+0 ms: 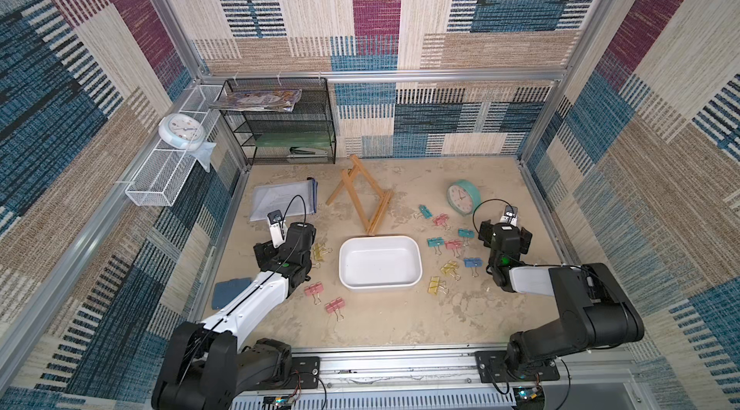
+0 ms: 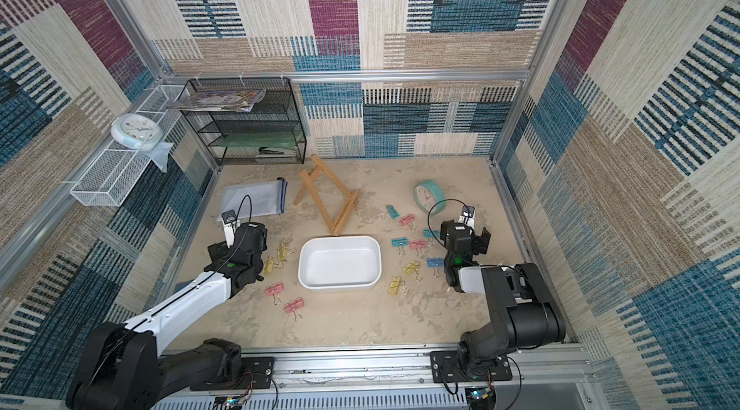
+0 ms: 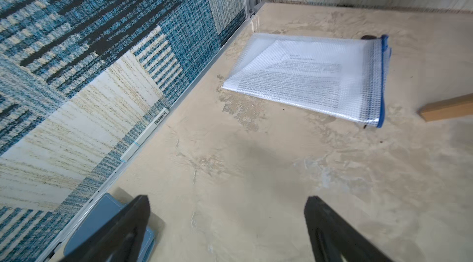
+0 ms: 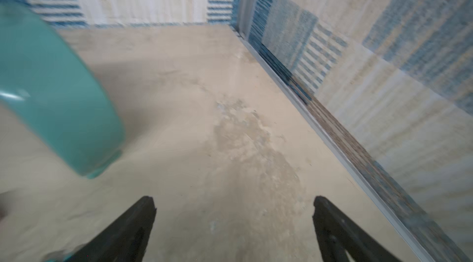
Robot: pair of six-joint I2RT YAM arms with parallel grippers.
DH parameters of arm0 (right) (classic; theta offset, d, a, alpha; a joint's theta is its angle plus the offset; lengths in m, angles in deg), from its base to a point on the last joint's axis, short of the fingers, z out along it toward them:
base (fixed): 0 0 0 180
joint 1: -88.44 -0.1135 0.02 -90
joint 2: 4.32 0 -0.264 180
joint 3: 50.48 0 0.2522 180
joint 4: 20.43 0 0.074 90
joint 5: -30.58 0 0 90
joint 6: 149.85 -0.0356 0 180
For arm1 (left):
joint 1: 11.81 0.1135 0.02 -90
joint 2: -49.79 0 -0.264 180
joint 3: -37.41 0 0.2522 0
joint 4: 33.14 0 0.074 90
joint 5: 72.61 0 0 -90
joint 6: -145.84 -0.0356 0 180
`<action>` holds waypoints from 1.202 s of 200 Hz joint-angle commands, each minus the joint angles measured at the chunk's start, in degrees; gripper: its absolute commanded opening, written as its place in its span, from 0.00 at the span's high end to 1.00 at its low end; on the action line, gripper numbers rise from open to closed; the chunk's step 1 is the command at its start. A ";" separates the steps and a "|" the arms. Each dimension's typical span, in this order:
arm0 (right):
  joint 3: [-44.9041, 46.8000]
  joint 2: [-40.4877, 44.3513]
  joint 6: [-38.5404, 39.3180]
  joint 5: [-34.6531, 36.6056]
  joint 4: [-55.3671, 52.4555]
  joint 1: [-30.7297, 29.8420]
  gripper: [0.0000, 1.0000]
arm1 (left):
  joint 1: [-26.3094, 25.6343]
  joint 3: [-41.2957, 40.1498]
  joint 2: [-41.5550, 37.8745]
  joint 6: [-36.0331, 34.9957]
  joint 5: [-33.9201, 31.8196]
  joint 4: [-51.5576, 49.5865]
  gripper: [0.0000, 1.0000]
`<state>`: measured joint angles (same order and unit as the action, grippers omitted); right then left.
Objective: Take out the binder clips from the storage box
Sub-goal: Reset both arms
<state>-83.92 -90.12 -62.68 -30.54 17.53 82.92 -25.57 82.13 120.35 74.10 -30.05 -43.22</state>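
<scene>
Mounted on the near rail, two arms are recorded, one at each side.

Left pincer [image 3: 227, 200]: released, fingers spread wide, only bare counter [image 3: 256, 171] seen between them. It is held left of the storage box [image 1: 380, 264] and is turned toward the mesh zip pouch [image 3: 307, 76] at far left. A blue notebook [image 3: 102, 222] is seen under one finger.

Right pincer [image 4: 234, 199]: released likewise, with bare counter between the fingers. It is held right of the box, and the teal clock [image 4: 58, 94] is placed near it, farther off and to the left.

Storage box: set at the middle of the counter, its inside shown plain white in both top views.

Binder clips [image 1: 434, 242]: twelve are counted, all laid on the counter outside the box.
- Eight are scattered right of the box, between it and the right pincer.
- Two yellow clips [image 2: 283, 251] are found left of the box, just beside the left wrist.
- Two pink clips [image 1: 313, 290] are laid nearer, beside the left forearm.

Wooden easel [image 1: 360, 196]: laid flat beyond the box.
</scene>
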 commanded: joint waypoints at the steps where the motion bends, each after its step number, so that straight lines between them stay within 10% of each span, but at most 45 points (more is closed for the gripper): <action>1: 4.64 -0.44 4.59 -18.31 18.51 2.92 0.01 | 0.49 -2.60 4.06 -7.99 0.46 16.89 0.01; 30: 9.85 -4.08 6.20 -25.79 31.64 4.10 0.00 | 1.02 -4.68 8.50 -13.02 3.78 27.88 0.01; 147: 5.97 -1.56 2.83 -20.01 19.91 4.77 0.00 | 11.12 -13.05 19.66 -15.79 25.91 58.97 0.01; 184: 5.80 -1.57 2.80 -20.08 19.76 4.70 0.00 | 14.34 -7.62 15.98 -10.54 29.01 41.00 0.01; 240: 5.60 -1.89 2.83 -20.13 19.46 4.73 0.00 | 14.20 -8.16 16.82 -11.47 29.13 44.16 0.01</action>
<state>-77.87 -91.98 -59.45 -50.69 36.81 87.69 -11.42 73.50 137.62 61.93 -1.88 1.89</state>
